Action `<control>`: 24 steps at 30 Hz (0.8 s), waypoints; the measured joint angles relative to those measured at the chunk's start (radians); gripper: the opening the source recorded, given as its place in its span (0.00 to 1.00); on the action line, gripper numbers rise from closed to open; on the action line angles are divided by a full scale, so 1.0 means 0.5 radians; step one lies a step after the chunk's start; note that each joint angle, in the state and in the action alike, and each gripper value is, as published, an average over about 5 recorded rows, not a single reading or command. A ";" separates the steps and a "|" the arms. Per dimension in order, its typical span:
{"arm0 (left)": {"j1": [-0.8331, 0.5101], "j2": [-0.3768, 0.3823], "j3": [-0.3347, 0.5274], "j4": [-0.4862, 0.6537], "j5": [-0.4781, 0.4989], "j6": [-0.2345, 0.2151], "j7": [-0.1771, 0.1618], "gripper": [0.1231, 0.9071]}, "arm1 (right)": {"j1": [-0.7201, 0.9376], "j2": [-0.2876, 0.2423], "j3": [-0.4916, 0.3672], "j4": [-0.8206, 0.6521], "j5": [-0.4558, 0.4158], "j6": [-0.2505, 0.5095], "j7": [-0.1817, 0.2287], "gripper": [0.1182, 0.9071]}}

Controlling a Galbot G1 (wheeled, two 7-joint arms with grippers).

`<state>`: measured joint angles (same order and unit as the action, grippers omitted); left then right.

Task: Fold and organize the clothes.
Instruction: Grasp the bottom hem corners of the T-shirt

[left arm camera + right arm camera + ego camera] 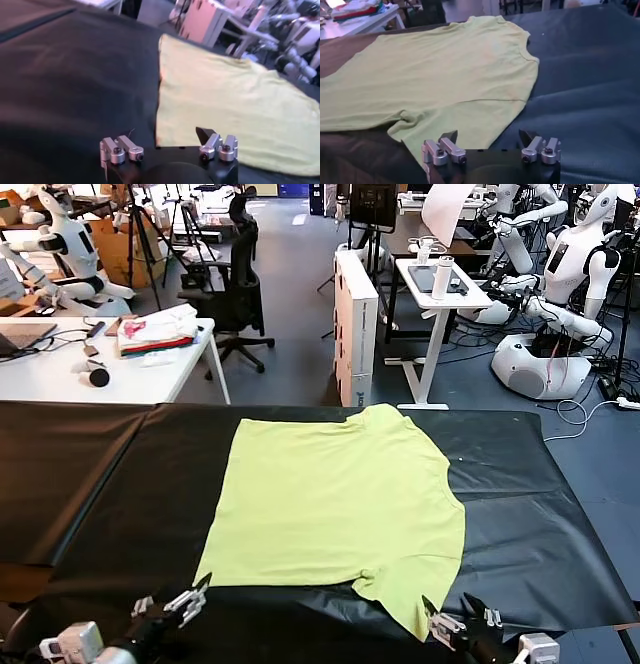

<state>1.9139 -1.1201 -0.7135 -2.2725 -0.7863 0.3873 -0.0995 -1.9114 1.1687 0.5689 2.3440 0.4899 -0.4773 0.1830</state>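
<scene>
The T-shirt [335, 504] lies spread flat, plain side up, near the middle of the black-covered counter [90, 484], with its collar end toward the robot's right and its hem toward the left; one short sleeve reaches to the counter's far edge and the other points at the near edge. The left gripper [182, 602] hangs low over the near edge, just beside the hem's near corner, its jaws standing wide apart and holding nothing. The right gripper [455, 616] sits at the near edge just beside the near sleeve, jaws likewise spread wide and empty. Nothing lies on the cloth or between either gripper and it. Beyond the counter stand a white desk [60, 379] carrying a white-and-pink cloth pile [160, 329], a black office chair [235, 279], a white cabinet [357, 324] and several parked white robots [560, 294].
</scene>
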 joint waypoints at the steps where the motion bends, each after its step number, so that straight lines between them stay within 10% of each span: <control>1: -0.001 -0.002 0.004 0.004 0.003 -0.001 0.001 1.00 | 0.002 0.002 -0.005 -0.003 -0.001 0.000 0.002 1.00; 13: -0.021 -0.036 0.062 0.047 0.035 -0.016 -0.003 0.92 | 0.016 0.019 -0.081 -0.055 -0.017 0.001 0.006 0.80; 24: -0.014 -0.048 0.089 0.059 0.051 -0.032 -0.001 0.12 | -0.022 0.021 -0.080 -0.042 0.000 0.000 0.023 0.07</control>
<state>1.9067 -1.1440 -0.6689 -2.2428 -0.7610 0.3715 -0.1002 -1.9223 1.1791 0.5288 2.3227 0.4898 -0.4773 0.1946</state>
